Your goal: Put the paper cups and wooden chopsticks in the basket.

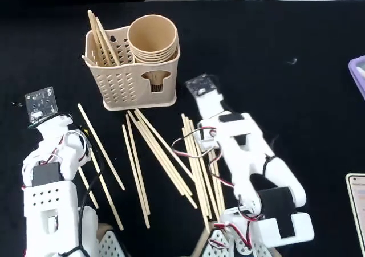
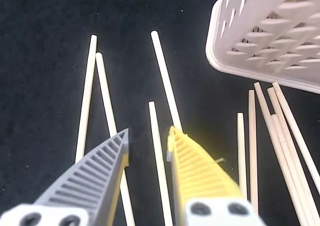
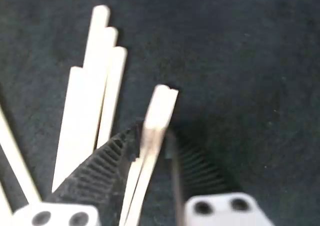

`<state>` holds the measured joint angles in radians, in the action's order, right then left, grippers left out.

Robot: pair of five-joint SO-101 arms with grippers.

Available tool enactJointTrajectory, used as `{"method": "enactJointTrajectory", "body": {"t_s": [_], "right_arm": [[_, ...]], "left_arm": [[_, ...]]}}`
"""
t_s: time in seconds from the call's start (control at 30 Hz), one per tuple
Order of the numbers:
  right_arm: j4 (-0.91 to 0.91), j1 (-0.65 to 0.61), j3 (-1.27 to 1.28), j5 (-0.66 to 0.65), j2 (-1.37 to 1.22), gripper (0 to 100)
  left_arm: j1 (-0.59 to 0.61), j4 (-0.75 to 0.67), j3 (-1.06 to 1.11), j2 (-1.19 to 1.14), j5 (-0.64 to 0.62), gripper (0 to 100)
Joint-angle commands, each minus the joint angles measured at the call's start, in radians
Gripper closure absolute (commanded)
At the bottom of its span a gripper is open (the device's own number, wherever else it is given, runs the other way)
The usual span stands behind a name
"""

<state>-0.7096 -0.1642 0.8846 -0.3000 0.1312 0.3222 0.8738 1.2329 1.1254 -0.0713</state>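
A beige perforated basket (image 1: 131, 74) stands at the back of the table. It holds a stack of paper cups (image 1: 152, 37) and a few wooden chopsticks (image 1: 100, 37). Several loose chopsticks (image 1: 162, 154) lie in front of it on the black cloth. My left gripper (image 2: 147, 133) is open low over the cloth, and one chopstick (image 2: 159, 151) lies between its fingers; the basket (image 2: 270, 35) is just beyond. My right gripper (image 3: 152, 133) is closing on a pair of chopsticks (image 3: 160, 108) next to a small bundle (image 3: 95, 80). The right arm (image 1: 239, 149) hangs over the bundle (image 1: 197, 160).
A purple container (image 1: 358, 69) sits at the right edge and a white card (image 1: 356, 203) lies near the front right. The left arm (image 1: 54, 154) stands at the front left. Bare black cloth spreads to the right of the basket.
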Motion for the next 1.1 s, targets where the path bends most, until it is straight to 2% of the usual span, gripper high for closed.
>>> {"method": "enactJointTrajectory", "body": {"t_s": [0.0,0.23,0.4,0.63,0.87,0.93,1.03,1.07], "right_arm": [[-0.002,0.046,-0.054,-0.009,-0.005,94.3],[-0.005,0.048,-0.051,-0.009,-0.005,89.9],[-0.069,0.041,-0.061,-0.008,-0.005,84.0],[-0.107,-0.031,-0.058,-0.008,-0.007,84.0],[-0.129,-0.034,-0.084,-0.008,-0.065,84.0],[-0.184,-0.031,-0.136,-0.009,-0.111,85.8],[-0.199,-0.029,-0.174,-0.052,-0.156,98.9],[-0.199,-0.029,-0.174,-0.066,-0.156,98.6]], "left_arm": [[-0.007,-0.018,-0.053,0.015,0.008,87],[-0.007,-0.018,-0.053,0.015,0.008,87],[-0.007,-0.018,-0.053,0.015,0.008,87],[-0.007,-0.018,-0.053,0.015,0.008,87],[-0.007,-0.018,-0.053,0.015,0.008,87],[-0.007,-0.018,-0.053,0.015,0.008,87],[-0.007,-0.018,-0.053,0.015,0.008,87],[-0.007,-0.018,-0.053,0.015,0.008,87]]}}
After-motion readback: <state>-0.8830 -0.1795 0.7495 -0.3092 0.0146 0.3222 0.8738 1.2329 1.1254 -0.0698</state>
